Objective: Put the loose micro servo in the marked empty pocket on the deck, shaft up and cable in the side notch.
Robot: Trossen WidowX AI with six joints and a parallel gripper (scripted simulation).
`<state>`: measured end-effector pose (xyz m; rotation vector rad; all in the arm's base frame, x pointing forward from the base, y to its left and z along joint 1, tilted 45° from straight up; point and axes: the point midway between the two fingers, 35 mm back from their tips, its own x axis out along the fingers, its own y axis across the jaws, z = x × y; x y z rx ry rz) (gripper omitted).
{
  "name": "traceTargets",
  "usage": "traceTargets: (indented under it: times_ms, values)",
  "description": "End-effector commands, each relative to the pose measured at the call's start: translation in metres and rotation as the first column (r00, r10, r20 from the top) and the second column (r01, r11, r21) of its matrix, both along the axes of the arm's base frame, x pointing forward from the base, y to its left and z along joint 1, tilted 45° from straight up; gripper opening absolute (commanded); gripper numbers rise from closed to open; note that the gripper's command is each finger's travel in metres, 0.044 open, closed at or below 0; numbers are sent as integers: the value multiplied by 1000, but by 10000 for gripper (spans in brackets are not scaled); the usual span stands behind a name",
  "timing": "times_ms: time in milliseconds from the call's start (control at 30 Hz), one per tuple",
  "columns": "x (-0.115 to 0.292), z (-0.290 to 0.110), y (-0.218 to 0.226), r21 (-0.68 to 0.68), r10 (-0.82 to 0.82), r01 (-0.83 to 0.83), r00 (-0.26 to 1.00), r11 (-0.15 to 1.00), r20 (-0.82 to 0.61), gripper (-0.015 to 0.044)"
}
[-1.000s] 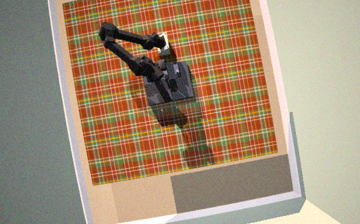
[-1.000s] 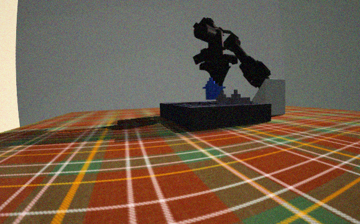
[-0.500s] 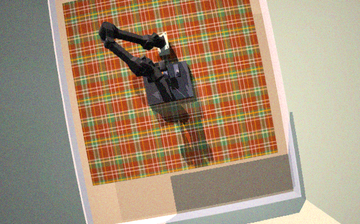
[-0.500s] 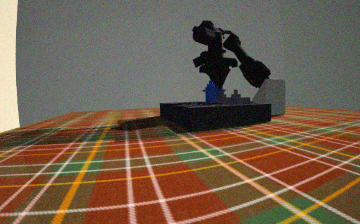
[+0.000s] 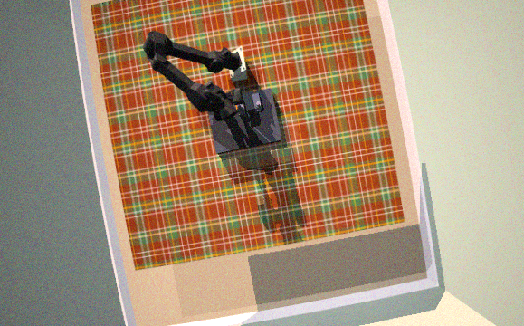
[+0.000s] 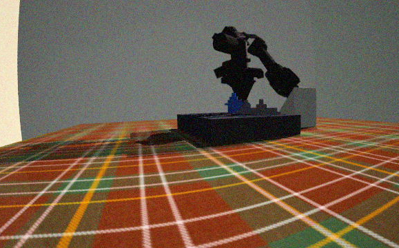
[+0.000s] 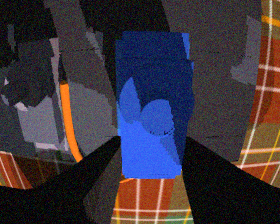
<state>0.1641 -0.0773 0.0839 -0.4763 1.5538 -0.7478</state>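
Note:
The blue micro servo (image 6: 233, 105) (image 7: 151, 160) is upright between the fingers, its round output shaft boss toward the wrist camera. My gripper (image 6: 242, 98) (image 7: 152, 144) is shut on it. In the exterior view the servo's ears are a little above the top of the dark deck (image 5: 225, 139) (image 6: 254, 130) (image 7: 223, 125). Its lower end meets the deck's top edge in that view; I cannot tell whether it has entered the pocket. An orange cable (image 7: 68, 117) curves along its left side in the wrist view. The marked pocket and side notch cannot be made out under the servo and shadows.
Grey raised parts (image 5: 253, 102) (image 6: 261, 107) (image 7: 38, 122) stand on the deck beside the servo, left of it in the wrist view. A pale block (image 6: 306, 108) stands behind the deck at the arm's base. Plaid cloth (image 5: 334, 158) (image 6: 134, 213) surrounds the deck.

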Motion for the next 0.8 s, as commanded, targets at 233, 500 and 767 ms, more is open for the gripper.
traceTargets:
  times_ms: [233, 500, 767]
  values:
    - [-1, -6, -6, -4, 7, -7, 1000, 1000, -2, 0]
    - [-2, -11, -11, -4, 7, -7, 1000, 1000, -2, 0]
    - [-3, -15, -15, -5, 7, -7, 1000, 1000, -2, 0]
